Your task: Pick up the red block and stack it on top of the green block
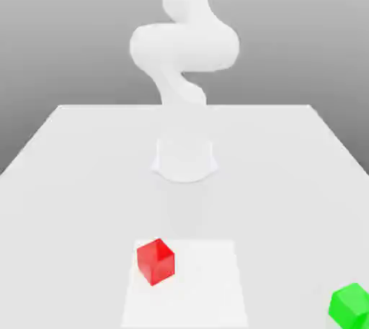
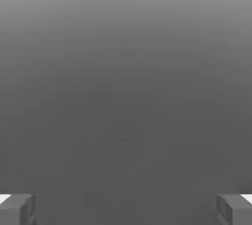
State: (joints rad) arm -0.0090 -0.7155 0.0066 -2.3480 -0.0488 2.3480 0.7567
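Tabletop (image 1: pixel 86 147) stretched white and broad through the lower half of the exterior view, its far edge running straight across the middle of the frame and its side edges slanting out toward the lower corners. My arm (image 1: pixel 184 47) rose pale from a round base (image 1: pixel 184 160) at the centre of the frame, bent into a thick elbow and left through the top edge.

The red block (image 1: pixel 156 261) sat low and a little left of centre in the exterior view, turned so that one corner faced the camera. It rested on a slightly lighter square patch (image 1: pixel 209 284) of the tabletop, inside that patch's upper left part and near its left edge. Bare surface lay all around it: toward my base, toward the left edge, and across the rest of the patch.

The green block (image 1: pixel 351 306) stood in the lower right corner of the exterior view, close to the tabletop's right edge and nearly at the frame's border. It was well apart from the red block, with open white surface between the two.

In the hand view my fingers (image 2: pixel 19 209) showed as two grey tips in the lower left and lower right corners, spread wide with nothing between them. Plain grey lay beyond them.
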